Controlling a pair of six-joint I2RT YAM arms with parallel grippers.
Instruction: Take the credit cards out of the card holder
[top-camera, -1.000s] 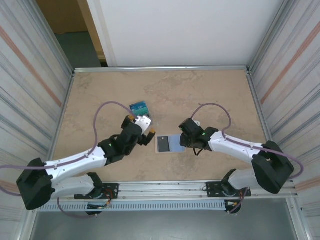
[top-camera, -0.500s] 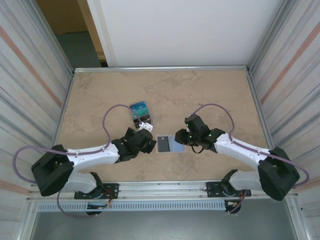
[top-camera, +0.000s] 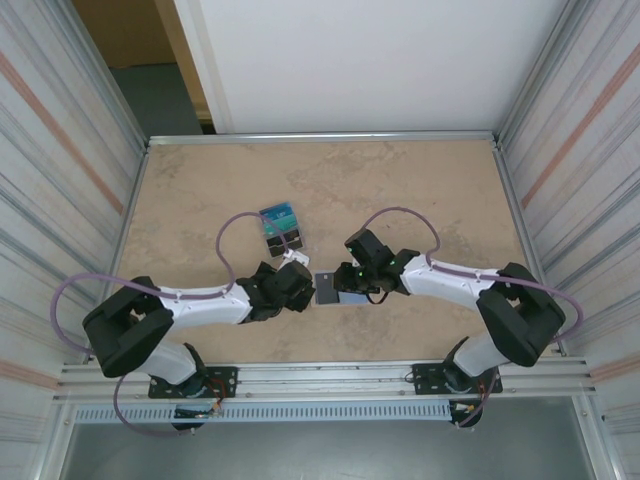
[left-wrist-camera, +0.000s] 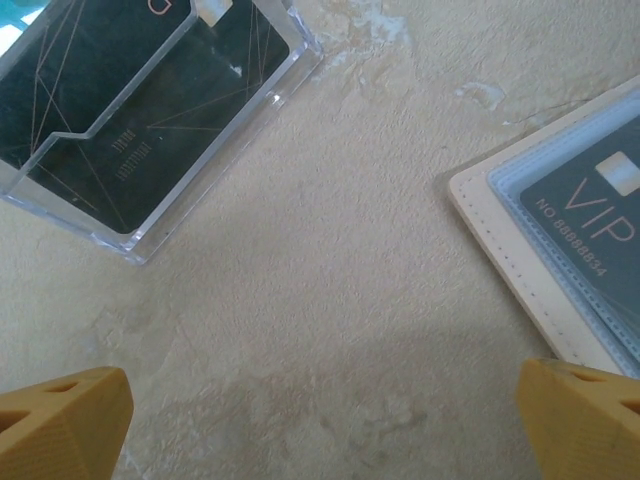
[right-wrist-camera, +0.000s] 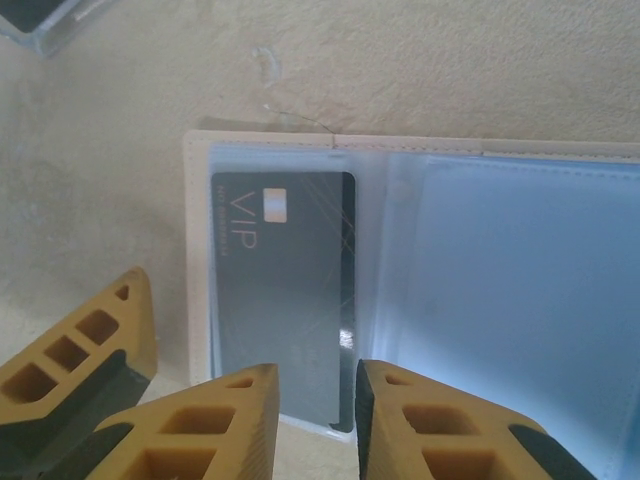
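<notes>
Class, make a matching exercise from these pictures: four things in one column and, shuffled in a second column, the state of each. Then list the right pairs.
Things:
1. card holder
2. VIP card
3. clear case
4. left gripper

States:
A. tucked in a see-through sleeve
B. jaws wide apart above bare table
C. lying open and flat, pale blue lining facing up
D. transparent, with a dark card inside

Pairs: 1-C, 2-A, 3-D, 4-B

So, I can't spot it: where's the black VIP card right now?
In the right wrist view, the VIP card sits inside the left clear pocket of the open card holder, lying flat on the table.
</notes>
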